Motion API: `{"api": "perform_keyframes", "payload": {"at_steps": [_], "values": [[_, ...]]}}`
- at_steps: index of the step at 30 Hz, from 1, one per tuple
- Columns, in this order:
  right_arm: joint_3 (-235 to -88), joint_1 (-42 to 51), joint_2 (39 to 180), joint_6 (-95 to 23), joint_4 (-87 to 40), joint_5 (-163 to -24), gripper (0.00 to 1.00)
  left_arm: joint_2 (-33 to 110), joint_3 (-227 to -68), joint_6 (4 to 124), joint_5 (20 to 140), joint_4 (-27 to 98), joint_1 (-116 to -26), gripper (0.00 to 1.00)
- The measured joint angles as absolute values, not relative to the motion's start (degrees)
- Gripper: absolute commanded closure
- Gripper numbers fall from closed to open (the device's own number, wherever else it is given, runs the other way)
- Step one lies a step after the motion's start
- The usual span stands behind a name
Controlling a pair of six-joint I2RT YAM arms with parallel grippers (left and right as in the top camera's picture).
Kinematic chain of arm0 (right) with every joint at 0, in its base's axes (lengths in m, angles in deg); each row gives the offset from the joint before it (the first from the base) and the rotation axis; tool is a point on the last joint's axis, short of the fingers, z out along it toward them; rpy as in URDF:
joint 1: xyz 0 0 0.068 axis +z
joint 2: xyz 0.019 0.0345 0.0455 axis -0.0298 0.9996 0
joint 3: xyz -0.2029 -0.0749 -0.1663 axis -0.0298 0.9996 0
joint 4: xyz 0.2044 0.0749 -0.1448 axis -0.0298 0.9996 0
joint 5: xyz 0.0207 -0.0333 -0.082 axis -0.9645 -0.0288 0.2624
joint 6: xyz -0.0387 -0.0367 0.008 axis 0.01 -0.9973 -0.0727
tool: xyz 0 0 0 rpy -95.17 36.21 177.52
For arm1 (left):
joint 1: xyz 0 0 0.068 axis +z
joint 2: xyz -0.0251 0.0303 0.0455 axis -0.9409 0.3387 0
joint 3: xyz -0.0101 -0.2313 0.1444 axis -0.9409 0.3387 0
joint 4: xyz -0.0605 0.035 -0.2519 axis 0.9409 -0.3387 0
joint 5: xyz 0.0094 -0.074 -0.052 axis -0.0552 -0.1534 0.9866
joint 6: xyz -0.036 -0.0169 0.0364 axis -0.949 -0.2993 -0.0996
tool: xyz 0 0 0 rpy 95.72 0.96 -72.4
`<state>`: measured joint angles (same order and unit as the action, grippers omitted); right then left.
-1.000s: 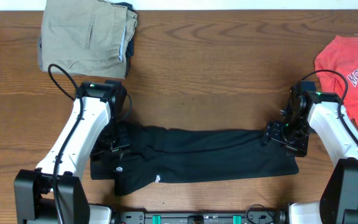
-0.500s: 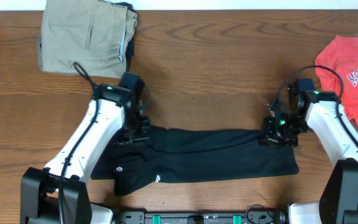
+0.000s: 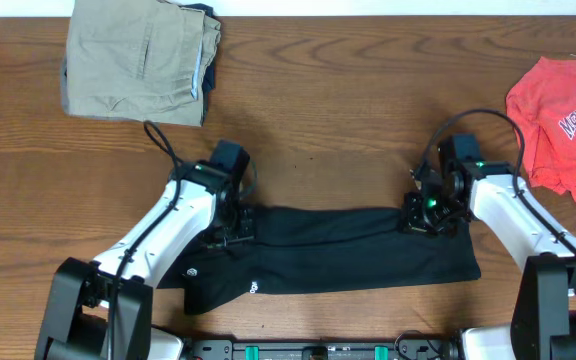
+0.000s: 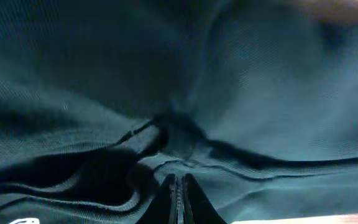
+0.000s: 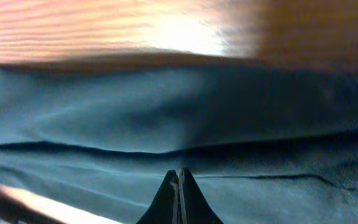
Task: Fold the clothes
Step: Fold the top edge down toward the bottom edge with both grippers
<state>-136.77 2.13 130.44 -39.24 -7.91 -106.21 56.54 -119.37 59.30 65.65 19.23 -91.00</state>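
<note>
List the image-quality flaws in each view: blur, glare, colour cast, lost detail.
Overhead: sharp and evenly lit, though the black shirt swallows fold detail. Left wrist: the shirt fills the frame, soft-focused with a teal cast, blurred at top right. Right wrist: strong glare washes out the table; soft throughout.

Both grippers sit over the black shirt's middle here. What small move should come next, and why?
Probably a small opening of both grippers. The left gripper and right gripper are shut over the middle of the black shirt, which lies as a long strip. Whether fabric is pinched is unclear, so opening them would allow a fresh grip before any fold.
</note>
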Motion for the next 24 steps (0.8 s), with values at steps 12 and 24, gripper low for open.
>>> {"api": "perform_keyframes", "payload": {"at_steps": [12, 24], "values": [[-131.9, 2.1, 130.4, -32.4, -10.2, -98.6, 0.99, 56.5, -113.6, 56.0, 63.0, 23.0, -87.5, 0.94], [-130.8, 1.4, 129.7, -26.4, -11.4, -98.7, 0.99, 56.5, -110.6, 54.9, 64.4, 25.1, -80.6, 0.92]]}}
